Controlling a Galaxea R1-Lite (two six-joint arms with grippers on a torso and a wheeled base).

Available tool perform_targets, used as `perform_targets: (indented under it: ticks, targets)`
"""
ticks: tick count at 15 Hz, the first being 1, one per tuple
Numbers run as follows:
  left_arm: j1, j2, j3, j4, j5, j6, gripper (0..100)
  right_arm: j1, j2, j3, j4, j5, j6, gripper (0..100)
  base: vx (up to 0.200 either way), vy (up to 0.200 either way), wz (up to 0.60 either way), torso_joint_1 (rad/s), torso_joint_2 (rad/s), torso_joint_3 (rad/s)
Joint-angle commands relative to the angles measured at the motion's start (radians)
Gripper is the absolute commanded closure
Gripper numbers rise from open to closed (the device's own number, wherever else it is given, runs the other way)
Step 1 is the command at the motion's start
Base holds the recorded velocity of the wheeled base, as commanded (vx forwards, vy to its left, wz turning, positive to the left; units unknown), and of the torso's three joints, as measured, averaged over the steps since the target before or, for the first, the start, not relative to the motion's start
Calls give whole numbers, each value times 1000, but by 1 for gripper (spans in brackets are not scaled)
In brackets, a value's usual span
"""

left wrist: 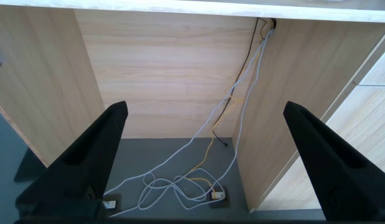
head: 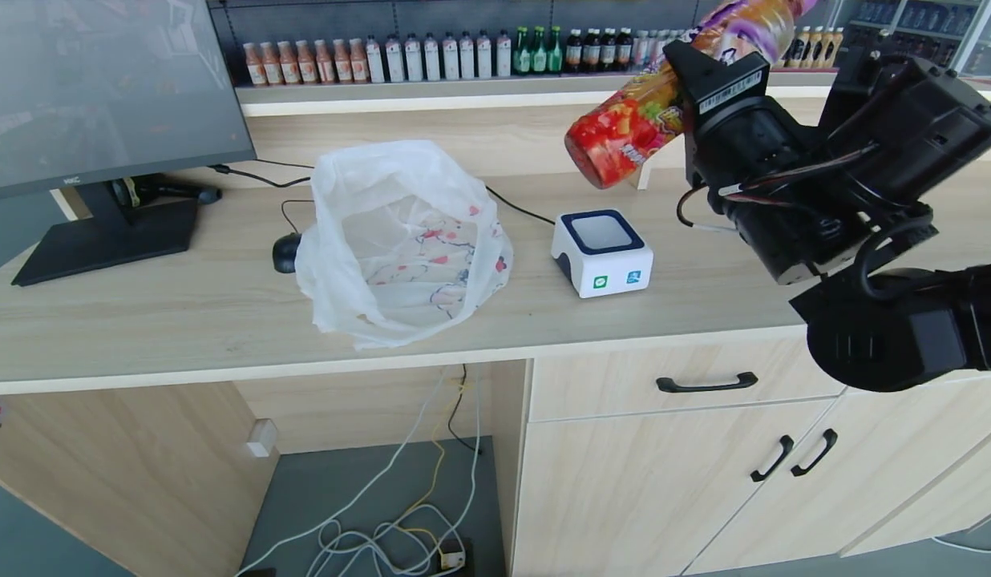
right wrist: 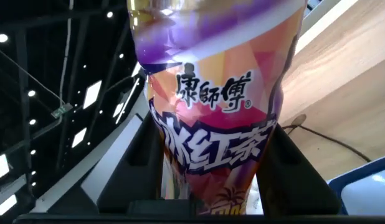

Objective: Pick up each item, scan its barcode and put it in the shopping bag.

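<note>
Drink bottle (head: 624, 132) with a red, orange and purple label sits clamped in the right gripper (head: 708, 76), held in the air and tilted, its base pointing down toward the robot's left and its neck up toward the back shelf. The base hangs above the wooden counter (head: 183, 296), about straight above the barcode scanner (head: 601, 252), and well apart from it. In the right wrist view the bottle (right wrist: 211, 112) stands between the two dark fingers (right wrist: 139, 158), which press on its label from both sides, and a corner of the scanner (right wrist: 367, 196) shows below.

A white plastic shopping bag (head: 335, 184) stands open on the counter to the left of the scanner, near it but not touching, its mouth wide and a red-patterned lining showing inside. A black mouse (head: 286, 252) lies just behind the bag's left side, and a monitor (head: 103, 80) stands at the far left.

The left gripper (left wrist: 205, 112) hangs low below the counter edge with its fingers spread wide and nothing between them, facing the kneehole where loose cables (left wrist: 180, 180) lie on the floor.
</note>
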Motion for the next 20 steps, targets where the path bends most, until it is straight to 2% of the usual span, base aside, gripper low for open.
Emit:
perform_targets:
  ticks: [1,6,8,15,20]
  targets:
    - [0,0,0,0,0,0,0,17,22,-40,19,-24,24,100,0,0,0,0,0,0]
    - [0,0,0,0,0,0,0,-78,55,-60,45,-40,194,100,0,0,0,0,0,0]
    - [0,0,0,0,0,0,0,-94,58,-65,109,-43,251,100,0,0,0,0,0,0]
    - [0,0,0,0,0,0,0,-124,164,-136,125,-80,366,100,0,0,0,0,0,0]
    - [0,0,0,0,0,0,0,-126,196,-125,125,-89,367,100,0,0,0,0,0,0]
